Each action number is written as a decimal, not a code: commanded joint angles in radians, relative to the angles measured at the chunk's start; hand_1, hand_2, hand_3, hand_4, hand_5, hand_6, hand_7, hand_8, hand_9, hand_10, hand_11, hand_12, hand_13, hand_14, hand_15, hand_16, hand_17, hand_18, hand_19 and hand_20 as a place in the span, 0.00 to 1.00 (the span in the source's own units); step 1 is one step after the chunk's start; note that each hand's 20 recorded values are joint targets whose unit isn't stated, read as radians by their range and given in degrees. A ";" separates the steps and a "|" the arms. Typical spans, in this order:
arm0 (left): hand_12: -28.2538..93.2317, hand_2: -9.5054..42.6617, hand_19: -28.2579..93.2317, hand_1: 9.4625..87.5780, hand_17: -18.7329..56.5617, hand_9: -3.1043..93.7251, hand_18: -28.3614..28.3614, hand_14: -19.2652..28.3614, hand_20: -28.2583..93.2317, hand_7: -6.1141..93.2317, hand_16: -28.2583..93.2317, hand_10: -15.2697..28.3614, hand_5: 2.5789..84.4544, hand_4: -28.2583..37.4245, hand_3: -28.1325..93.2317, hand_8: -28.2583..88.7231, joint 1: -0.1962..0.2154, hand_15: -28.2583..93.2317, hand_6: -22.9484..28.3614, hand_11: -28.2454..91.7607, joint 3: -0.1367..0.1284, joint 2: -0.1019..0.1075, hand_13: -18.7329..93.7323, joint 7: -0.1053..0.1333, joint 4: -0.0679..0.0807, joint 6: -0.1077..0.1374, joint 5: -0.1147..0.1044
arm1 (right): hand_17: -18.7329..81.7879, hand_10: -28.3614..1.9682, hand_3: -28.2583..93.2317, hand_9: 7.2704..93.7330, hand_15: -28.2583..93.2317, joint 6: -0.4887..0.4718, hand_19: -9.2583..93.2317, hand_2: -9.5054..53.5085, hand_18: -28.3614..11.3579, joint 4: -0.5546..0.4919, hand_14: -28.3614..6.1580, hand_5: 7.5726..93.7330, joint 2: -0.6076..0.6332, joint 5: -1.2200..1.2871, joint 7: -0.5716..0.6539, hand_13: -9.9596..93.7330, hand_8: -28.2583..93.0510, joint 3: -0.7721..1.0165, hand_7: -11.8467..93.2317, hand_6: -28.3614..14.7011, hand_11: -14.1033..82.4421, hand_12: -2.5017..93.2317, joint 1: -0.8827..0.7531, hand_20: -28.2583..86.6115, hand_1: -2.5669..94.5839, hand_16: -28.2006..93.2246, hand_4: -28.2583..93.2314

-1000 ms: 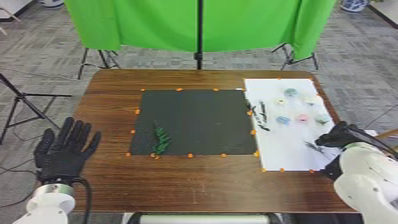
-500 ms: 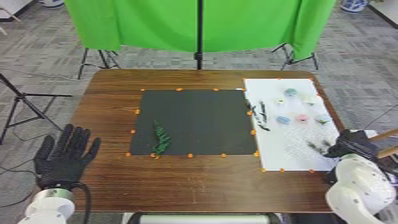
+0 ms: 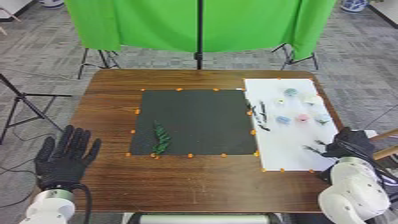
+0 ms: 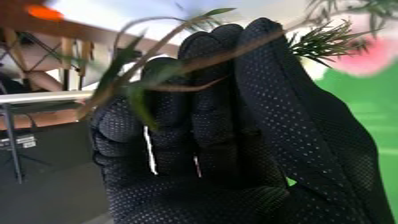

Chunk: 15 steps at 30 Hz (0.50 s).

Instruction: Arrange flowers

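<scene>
In the head view my right hand (image 3: 348, 146) is at the right edge of the white sheet (image 3: 284, 142), beside dark green sprigs (image 3: 312, 149). In the right wrist view a brown leafy stem (image 4: 160, 47) crosses in front of the right hand (image 4: 209, 150); whether the hand grips it is unclear. A green sprig (image 4: 322, 46) and a pink flower (image 4: 364, 56) are near it. Small flowers, among them a pink one (image 3: 302, 118) and a blue one (image 3: 283, 120), lie farther up the sheet. One leafy green branch (image 3: 161, 138) rests on the dark mat (image 3: 200, 115). My left hand (image 3: 62, 157) is open at the table's left edge.
Dark thin pieces (image 3: 261, 115) lie along the sheet's left side. Orange markers border mat and sheet on the brown table (image 3: 195, 182). Wooden bars (image 3: 386, 135) stand close beyond the right hand, and a green cloth (image 3: 151, 27) hangs behind the table.
My right hand has drawn back to the right and slightly toward the robot. The dark sprigs beside it show more spread out. My left hand has shifted very little.
</scene>
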 commanded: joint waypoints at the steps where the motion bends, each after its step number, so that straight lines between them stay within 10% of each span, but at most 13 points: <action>1: 0.32 0.55 0.56 0.22 0.19 0.47 0.75 0.71 0.36 0.26 0.16 0.70 0.54 0.00 0.84 0.15 0.013 0.62 0.58 0.48 0.012 -0.001 0.46 -0.015 0.004 0.005 0.008 | 0.54 0.54 0.78 0.83 0.74 0.101 0.93 0.00 0.10 -0.087 0.45 0.78 0.022 0.011 -0.015 0.68 0.36 -0.034 0.46 0.63 0.43 0.60 0.065 0.57 0.68 0.61 0.00; 15: 0.33 0.54 0.56 0.23 0.19 0.48 0.75 0.71 0.36 0.26 0.16 0.69 0.55 0.00 0.84 0.15 -0.040 0.62 0.54 0.48 0.052 0.015 0.46 -0.076 0.035 0.006 0.038 | 0.54 0.53 0.80 0.82 0.75 0.178 0.93 0.00 0.10 -0.059 0.44 0.77 -0.137 0.145 -0.106 0.68 0.38 -0.418 0.49 0.64 0.45 0.59 0.356 0.57 0.66 0.61 0.02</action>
